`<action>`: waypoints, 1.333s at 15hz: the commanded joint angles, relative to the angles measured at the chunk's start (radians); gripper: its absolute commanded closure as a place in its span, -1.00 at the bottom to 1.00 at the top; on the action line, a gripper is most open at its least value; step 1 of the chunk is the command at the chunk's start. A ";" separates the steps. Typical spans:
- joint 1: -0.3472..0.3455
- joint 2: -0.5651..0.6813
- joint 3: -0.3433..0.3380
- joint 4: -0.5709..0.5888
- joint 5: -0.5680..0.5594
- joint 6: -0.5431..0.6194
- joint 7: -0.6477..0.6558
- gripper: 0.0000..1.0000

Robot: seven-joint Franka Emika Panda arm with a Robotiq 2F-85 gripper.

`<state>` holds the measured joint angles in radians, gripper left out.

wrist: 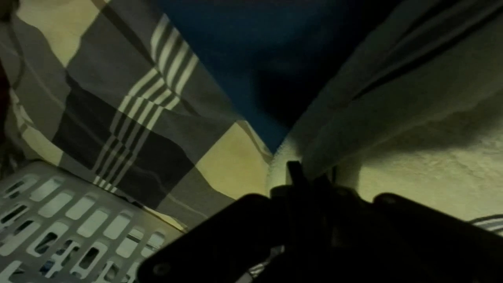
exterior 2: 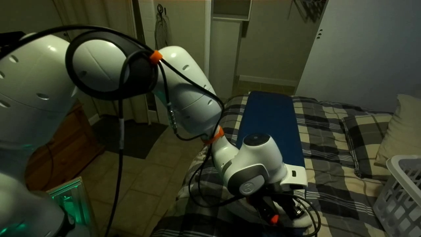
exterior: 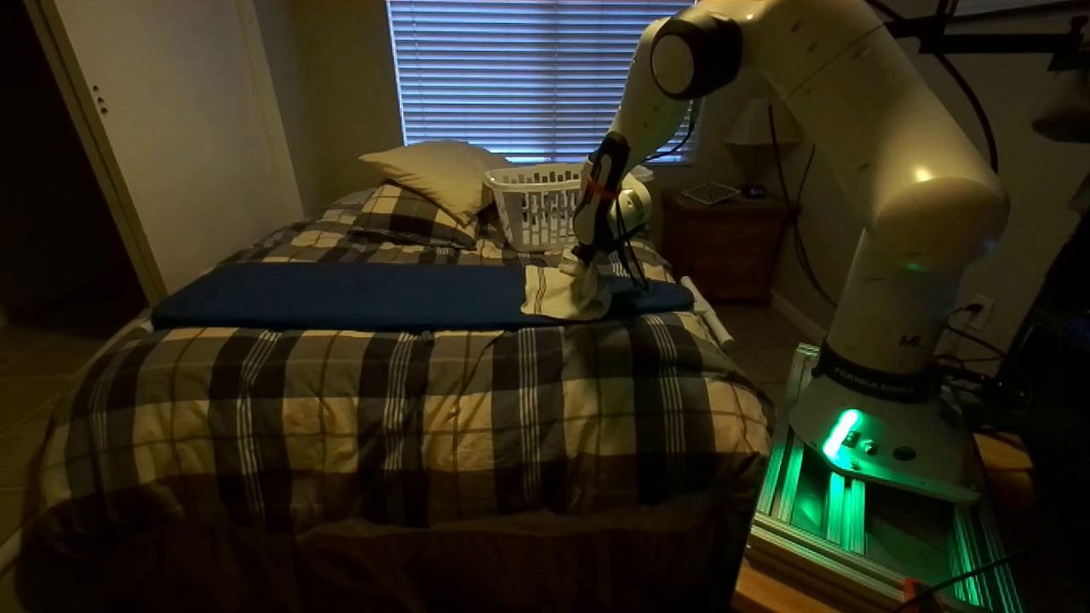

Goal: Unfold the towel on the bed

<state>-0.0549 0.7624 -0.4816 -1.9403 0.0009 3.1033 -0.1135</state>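
The cream-white towel [exterior: 553, 296] with dark stripes lies rumpled on the right end of the long blue cloth, across the bed [exterior: 375, 409] with its plaid comforter. In the wrist view the towel [wrist: 436, 169] fills the right side, with one fold rising between the fingers. My gripper [exterior: 583, 255] points down at the towel's top. In the wrist view the gripper [wrist: 310, 177] has its fingers close together, pinching that fold. In an exterior view the gripper [exterior 2: 285, 215] is low over the bed [exterior 2: 329, 131], and the arm hides most of the towel [exterior 2: 302, 222].
The blue cloth [exterior: 358, 294] runs across the bed. A white laundry basket [exterior: 532, 204] stands just behind the gripper; it also shows in the wrist view [wrist: 92, 210]. Pillows [exterior: 443, 174] lie at the bed's head. A nightstand [exterior: 724, 243] stands beside the bed.
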 commanded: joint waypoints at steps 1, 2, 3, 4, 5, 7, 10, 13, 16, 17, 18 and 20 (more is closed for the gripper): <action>0.015 -0.004 -0.067 -0.031 -0.058 -0.011 0.038 0.87; 0.021 -0.006 -0.087 -0.045 -0.064 -0.014 0.040 0.87; 0.031 -0.001 -0.113 -0.057 -0.073 -0.019 0.043 0.87; 0.040 0.006 -0.137 -0.067 -0.080 -0.022 0.047 0.86; 0.044 0.010 -0.153 -0.077 -0.088 -0.022 0.046 0.86; 0.059 0.012 -0.189 -0.102 -0.104 -0.028 0.043 0.87; 0.096 0.024 -0.246 -0.115 -0.108 -0.036 0.061 0.36; 0.142 -0.004 -0.285 -0.135 -0.107 -0.075 0.084 0.02; 0.186 -0.005 -0.318 -0.138 -0.113 -0.108 0.113 -0.39; 0.202 -0.013 -0.323 -0.142 -0.114 -0.147 0.123 -0.52; 0.209 -0.029 -0.318 -0.150 -0.116 -0.181 0.130 -0.68; 0.228 -0.058 -0.308 -0.158 -0.122 -0.281 0.157 -0.94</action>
<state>0.1357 0.7726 -0.7861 -2.0508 -0.0738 2.9298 -0.0136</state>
